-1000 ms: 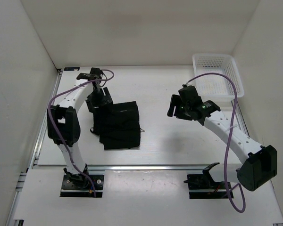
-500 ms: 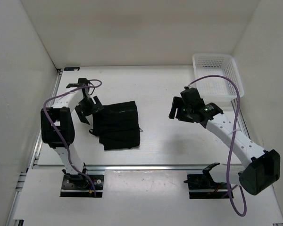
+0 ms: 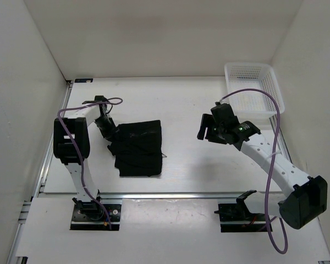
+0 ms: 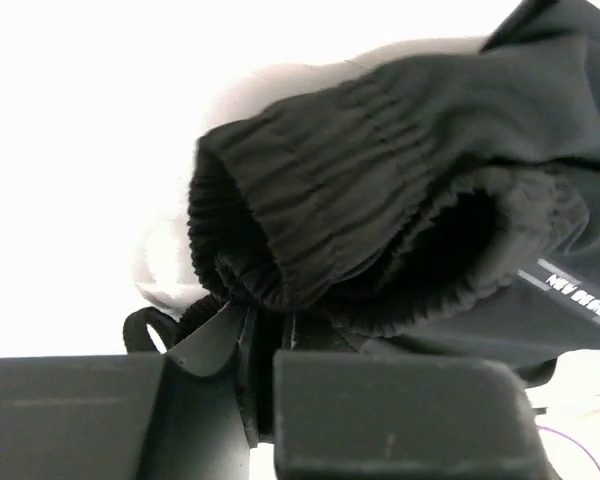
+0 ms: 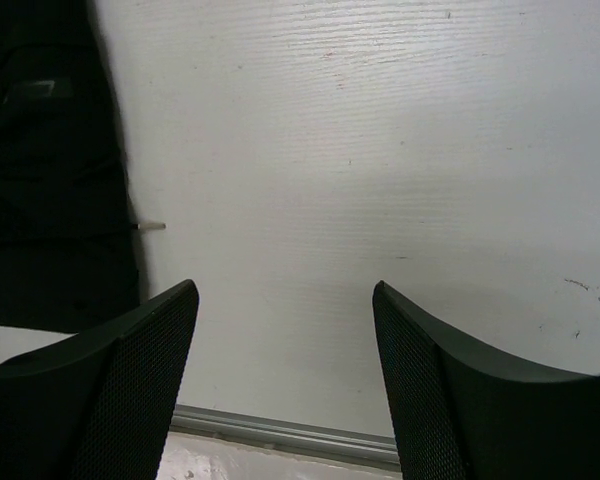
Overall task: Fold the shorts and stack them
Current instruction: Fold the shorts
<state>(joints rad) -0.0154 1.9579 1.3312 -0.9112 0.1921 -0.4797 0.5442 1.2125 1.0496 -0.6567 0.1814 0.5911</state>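
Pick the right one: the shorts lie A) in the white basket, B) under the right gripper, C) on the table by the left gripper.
C: the shorts lie on the table with the left gripper at their edge, far from the white basket.

Robotics lab cell: white panel walls (image 3: 154, 38), aluminium-railed table (image 3: 187, 99), left arm (image 3: 71, 144) and right arm (image 3: 267, 153).
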